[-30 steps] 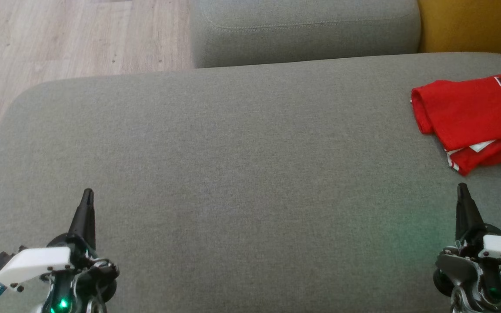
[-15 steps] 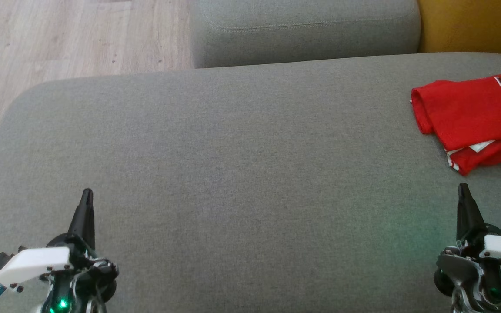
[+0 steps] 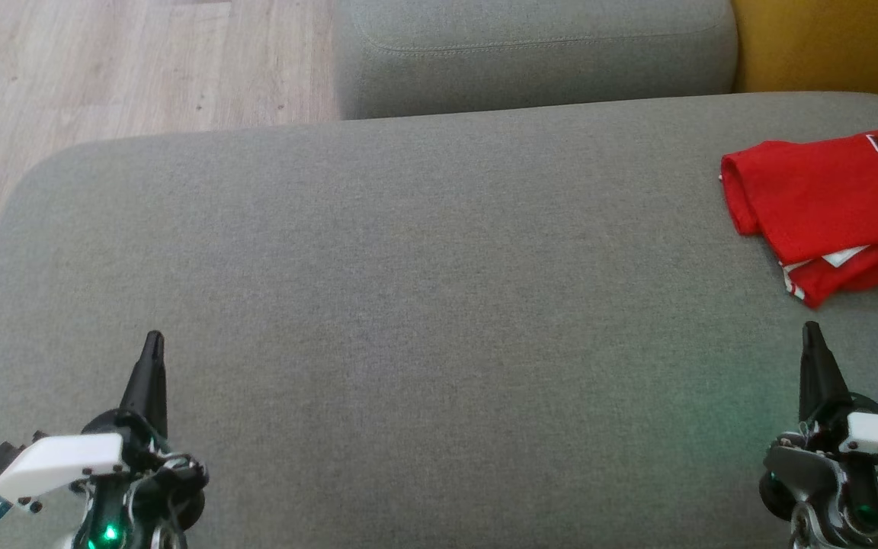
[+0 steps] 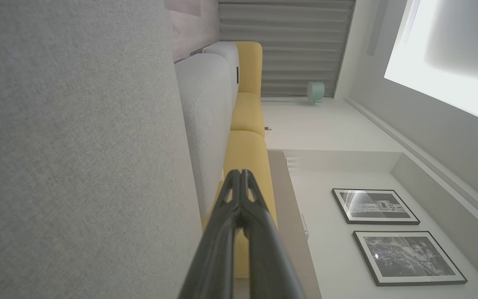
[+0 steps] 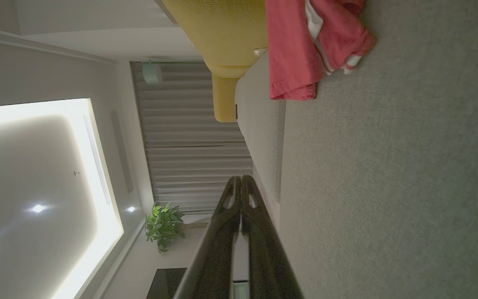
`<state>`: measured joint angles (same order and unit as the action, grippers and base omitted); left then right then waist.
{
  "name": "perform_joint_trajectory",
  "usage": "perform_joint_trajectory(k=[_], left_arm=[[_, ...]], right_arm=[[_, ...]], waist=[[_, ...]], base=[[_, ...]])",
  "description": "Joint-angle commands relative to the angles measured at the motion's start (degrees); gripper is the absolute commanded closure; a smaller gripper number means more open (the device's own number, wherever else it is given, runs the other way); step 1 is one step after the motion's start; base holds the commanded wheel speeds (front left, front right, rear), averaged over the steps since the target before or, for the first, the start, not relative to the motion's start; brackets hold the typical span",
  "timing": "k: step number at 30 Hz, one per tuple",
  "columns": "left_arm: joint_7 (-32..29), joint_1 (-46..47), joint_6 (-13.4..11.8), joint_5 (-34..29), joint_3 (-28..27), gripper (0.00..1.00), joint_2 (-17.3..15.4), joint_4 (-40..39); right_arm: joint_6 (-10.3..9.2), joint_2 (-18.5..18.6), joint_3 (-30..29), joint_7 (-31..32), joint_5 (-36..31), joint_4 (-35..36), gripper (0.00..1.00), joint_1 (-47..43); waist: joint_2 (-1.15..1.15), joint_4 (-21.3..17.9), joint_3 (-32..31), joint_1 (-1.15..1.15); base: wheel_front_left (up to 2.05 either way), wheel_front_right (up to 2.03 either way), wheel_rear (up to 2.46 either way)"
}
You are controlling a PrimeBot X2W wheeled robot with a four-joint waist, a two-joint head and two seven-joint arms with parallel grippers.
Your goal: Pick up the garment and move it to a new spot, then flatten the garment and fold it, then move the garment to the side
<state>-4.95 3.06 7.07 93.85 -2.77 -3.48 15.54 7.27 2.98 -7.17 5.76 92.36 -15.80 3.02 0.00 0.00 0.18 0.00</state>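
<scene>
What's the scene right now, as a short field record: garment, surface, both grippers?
garment: red jersey, lying in loose layers, cut off by the head view's right edge
surface: grey cushion, garment at its far right
left gripper: shut, holding nothing, near left
right gripper: shut, holding nothing, just short of the garment, apart from it
background: yellow cushion, wood floor

The sofa [image 3: 408, 305] lies in soft, even light, while the ceiling panel [image 4: 430, 83] glares white in both wrist views.
</scene>
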Motion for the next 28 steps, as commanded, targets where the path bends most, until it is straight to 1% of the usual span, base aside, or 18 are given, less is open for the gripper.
perform_joint_trajectory(k=[1,28], left_arm=[[-0.3,3.0,0.4,-0.4,-2.2,1.0,-0.5,-1.6],[-0.7,3.0,0.4,-0.8,-2.7,1.0,-0.2,-1.5]], right_arm=[[0.22,0.3,1.1,0.3,0.2,1.8,1.0,3.1],[0.22,0.1,0.9,0.5,0.1,1.8,1.0,3.1]], waist=[[0.0,0.0,0.0,0.0],[0.0,0.0,0.0,0.0]], base=[[0.0,0.0,0.0],[0.0,0.0,0.0]])
